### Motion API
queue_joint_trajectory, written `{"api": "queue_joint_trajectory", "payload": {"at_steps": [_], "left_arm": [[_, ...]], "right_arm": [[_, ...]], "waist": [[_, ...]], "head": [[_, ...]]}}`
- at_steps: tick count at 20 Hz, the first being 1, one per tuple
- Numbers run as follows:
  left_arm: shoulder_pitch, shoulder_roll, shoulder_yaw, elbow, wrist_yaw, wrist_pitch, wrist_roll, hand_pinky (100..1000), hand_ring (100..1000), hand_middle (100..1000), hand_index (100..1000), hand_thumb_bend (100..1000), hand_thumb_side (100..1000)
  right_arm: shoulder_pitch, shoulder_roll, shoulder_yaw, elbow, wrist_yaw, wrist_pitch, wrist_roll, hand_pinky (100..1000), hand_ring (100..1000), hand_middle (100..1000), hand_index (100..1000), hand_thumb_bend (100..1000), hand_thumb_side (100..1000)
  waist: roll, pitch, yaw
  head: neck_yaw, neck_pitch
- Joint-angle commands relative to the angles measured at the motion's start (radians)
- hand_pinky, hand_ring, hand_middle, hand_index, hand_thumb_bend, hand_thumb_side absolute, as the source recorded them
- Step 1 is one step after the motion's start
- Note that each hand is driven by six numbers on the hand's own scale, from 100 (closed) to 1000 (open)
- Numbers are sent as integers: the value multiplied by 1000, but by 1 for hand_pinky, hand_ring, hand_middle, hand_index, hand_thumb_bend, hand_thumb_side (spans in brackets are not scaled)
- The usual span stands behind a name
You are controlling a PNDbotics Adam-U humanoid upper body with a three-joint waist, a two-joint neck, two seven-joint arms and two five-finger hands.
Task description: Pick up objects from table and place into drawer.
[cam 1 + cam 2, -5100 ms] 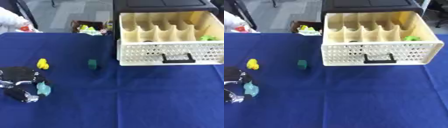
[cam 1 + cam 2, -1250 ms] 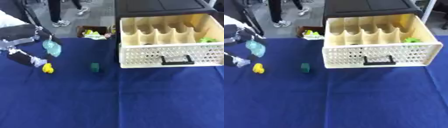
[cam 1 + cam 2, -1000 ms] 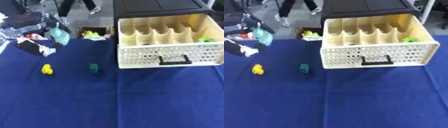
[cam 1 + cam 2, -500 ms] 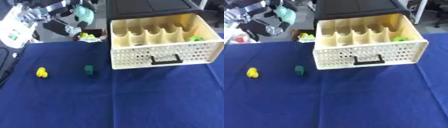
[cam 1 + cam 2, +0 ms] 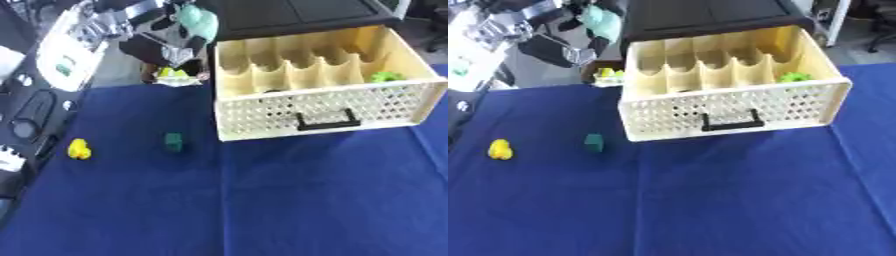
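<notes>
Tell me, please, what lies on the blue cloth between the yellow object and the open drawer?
One small dark green block sits between the yellow object and the drawer; otherwise that stretch of cloth is bare, as the left eye view shows best.

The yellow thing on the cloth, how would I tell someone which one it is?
Start at the cream drawer standing open at the far side of the blue table. Go left past the dark green block lying near the drawer's left corner. The yellow thing lies further left, near the table's left edge: small, rounded and the only yellow piece on the cloth.
</notes>
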Motion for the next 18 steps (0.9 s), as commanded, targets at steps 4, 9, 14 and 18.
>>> {"api": "queue_joint_trajectory", "payload": {"at_steps": [4, 9, 14, 18], "left_arm": [[-46, -33, 42, 36, -49, -86, -49, 100, 416, 453, 501, 100, 260], [-56, -61, 40, 61, -61, -118, -25, 100, 414, 452, 506, 100, 264], [-64, -77, 42, 83, -80, -146, 2, 100, 423, 469, 534, 100, 258], [-64, -82, 33, 89, -93, -169, 5, 425, 590, 609, 756, 100, 314]], "right_arm": [[-33, -6, -1, -14, -11, 2, 14, 786, 577, 447, 627, 100, 1000], [-40, -3, 1, -14, -12, 6, 19, 790, 577, 448, 628, 100, 1000], [-39, 3, 2, -14, -14, 15, 23, 794, 578, 446, 628, 100, 1000], [-37, 6, 1, -14, -15, 18, 23, 791, 576, 444, 627, 100, 1000]], "waist": [[3, -8, -16], [10, 1, -26], [19, 8, -32], [22, 9, -32]], "head": [[13, -34], [16, -45], [18, -50], [19, -48]]}}
